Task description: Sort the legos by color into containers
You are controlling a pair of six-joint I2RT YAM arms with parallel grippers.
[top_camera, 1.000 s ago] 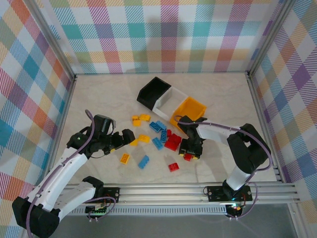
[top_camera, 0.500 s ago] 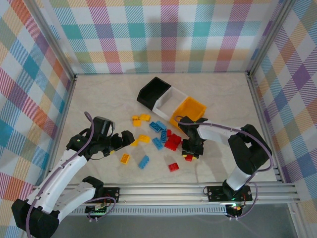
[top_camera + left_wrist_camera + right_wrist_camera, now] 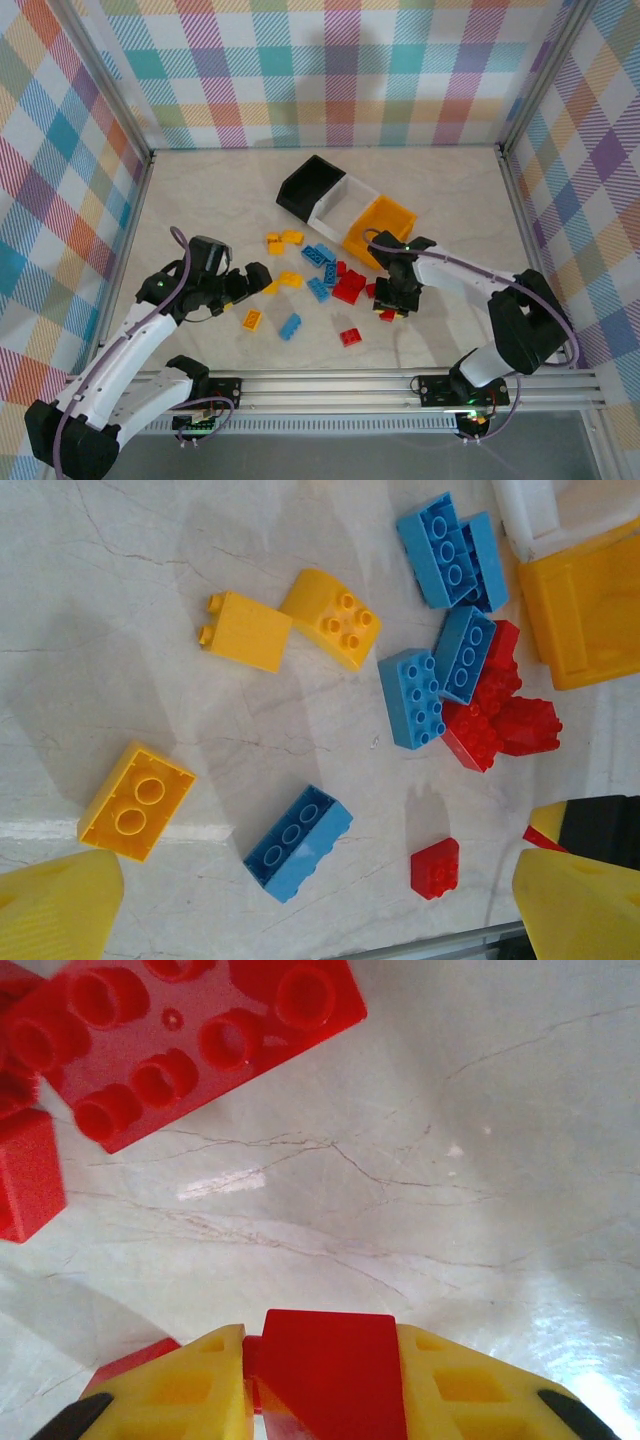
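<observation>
Red, light blue and yellow legos lie scattered mid-table: a red pile [image 3: 350, 285], blue bricks [image 3: 320, 256], yellow ones [image 3: 283, 238]. Behind them the containers stand in a row: black [image 3: 300, 195], white [image 3: 330, 213], yellow-orange [image 3: 362, 238]. My right gripper [image 3: 392, 302] is shut on a small red brick [image 3: 330, 1365], held just above the table right of the red pile. My left gripper [image 3: 258, 280] stands open, left of the scatter. A blue brick [image 3: 297, 842] and a small red brick [image 3: 435, 867] lie ahead of its fingers.
A yellow brick [image 3: 252, 319], a blue brick [image 3: 290, 326] and a red brick [image 3: 350, 337] lie nearer the front rail [image 3: 330, 380]. Checked walls close in the table on three sides. Bare tabletop lies to the far left and far right.
The right gripper has closed on the small red brick and shifted a little to the right with it, its elbow swinging right. The left arm has barely moved.
</observation>
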